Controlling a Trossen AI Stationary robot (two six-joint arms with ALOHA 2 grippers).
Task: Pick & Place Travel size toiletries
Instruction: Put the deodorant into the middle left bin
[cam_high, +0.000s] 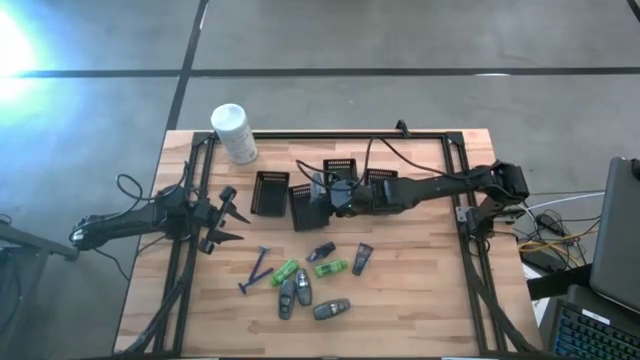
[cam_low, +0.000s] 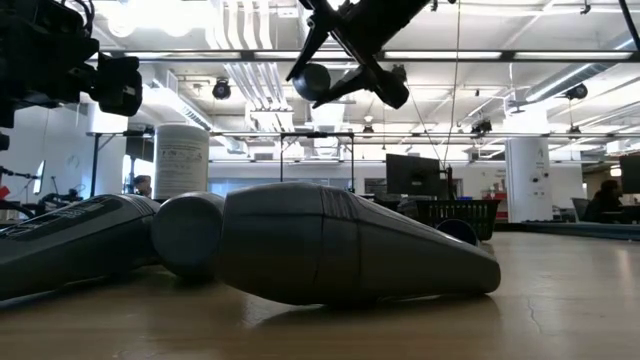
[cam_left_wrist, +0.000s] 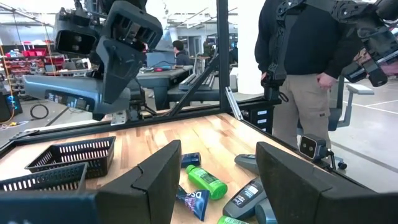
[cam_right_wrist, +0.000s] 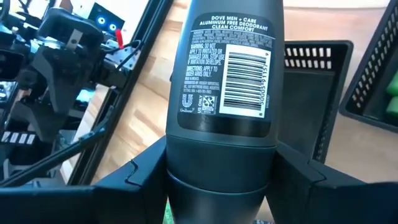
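Several travel size toiletries lie on the table's near middle: two blue razors (cam_high: 255, 270), green bottles (cam_high: 285, 272) (cam_high: 331, 268), dark tubes (cam_high: 322, 251) (cam_high: 362, 258) and grey oval bottles (cam_high: 303, 291) (cam_high: 331, 309). My right gripper (cam_high: 322, 195) hangs over the black baskets, shut on another grey oval bottle (cam_right_wrist: 224, 74). My left gripper (cam_high: 232, 222) is open and empty at the table's left. It faces the pile, and the left wrist view shows a green bottle (cam_left_wrist: 205, 180) and a dark tube (cam_left_wrist: 193, 202) beyond its fingers. My right gripper pinches the grey bottle's darker cap end (cam_right_wrist: 221, 171) between its two fingers (cam_right_wrist: 134, 180), one on each side. The bottle sticks out past the fingertips, along the fingers, with its barcode label facing the wrist camera. It is lifted clear, above the baskets; the low view shows it in the air (cam_low: 312, 80).
Black slatted baskets (cam_high: 269, 193) (cam_high: 305, 208) (cam_high: 340, 168) stand mid-table under and around my right gripper. A white canister (cam_high: 234, 133) stands at the far left. A black frame (cam_high: 455, 190) runs round the table. A person (cam_left_wrist: 305, 62) stands beyond the table.
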